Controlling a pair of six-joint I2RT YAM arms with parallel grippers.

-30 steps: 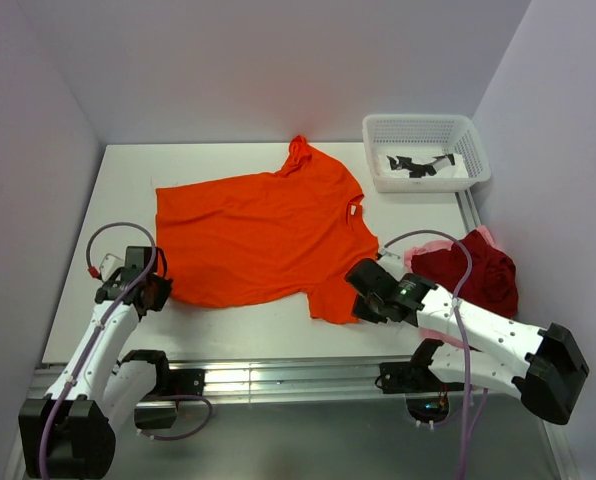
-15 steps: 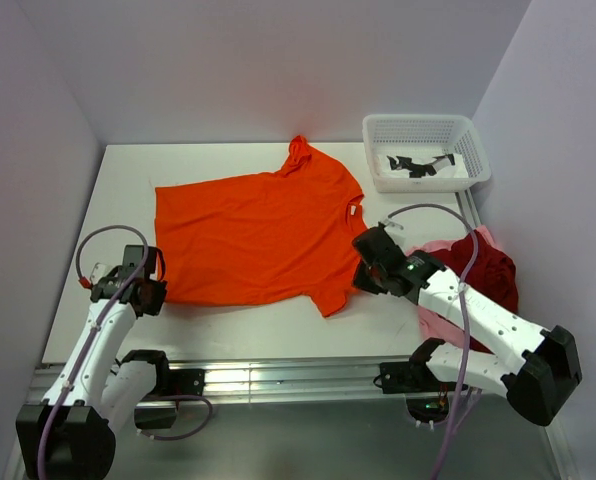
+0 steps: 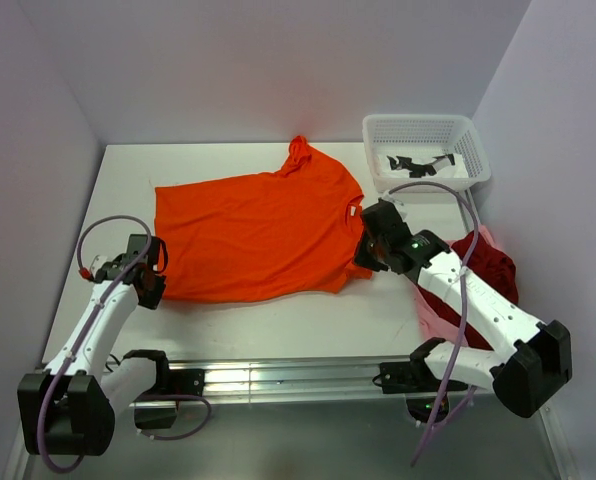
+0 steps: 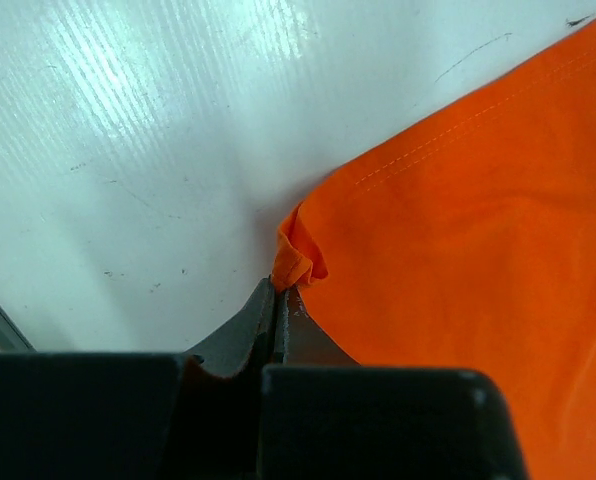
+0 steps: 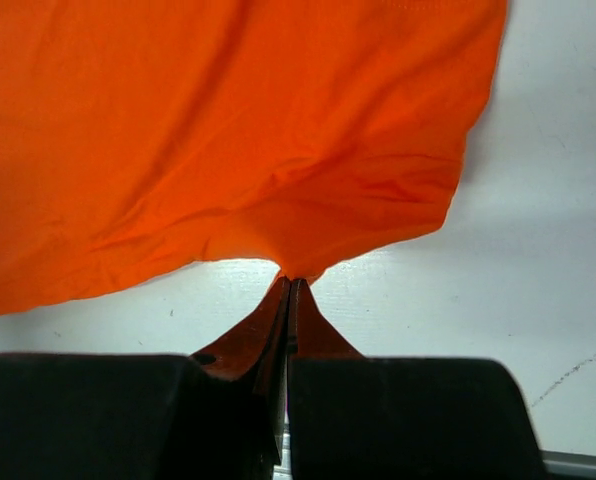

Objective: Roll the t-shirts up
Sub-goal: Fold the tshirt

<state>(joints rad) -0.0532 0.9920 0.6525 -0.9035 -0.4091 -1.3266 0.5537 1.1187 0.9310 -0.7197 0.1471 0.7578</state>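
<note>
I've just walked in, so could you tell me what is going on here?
Two robot arms are handling the orange t-shirt, spread out on the white table. The left gripper is shut on its near left corner, the right gripper on its near right edge. No roll is started yet. A dark red t-shirt and a pink t-shirt lie heaped at the right, near a white basket.

Orange tee (image 3: 258,235), dk red tee (image 3: 493,268), wht mesh basket (image 3: 423,183).
</note>
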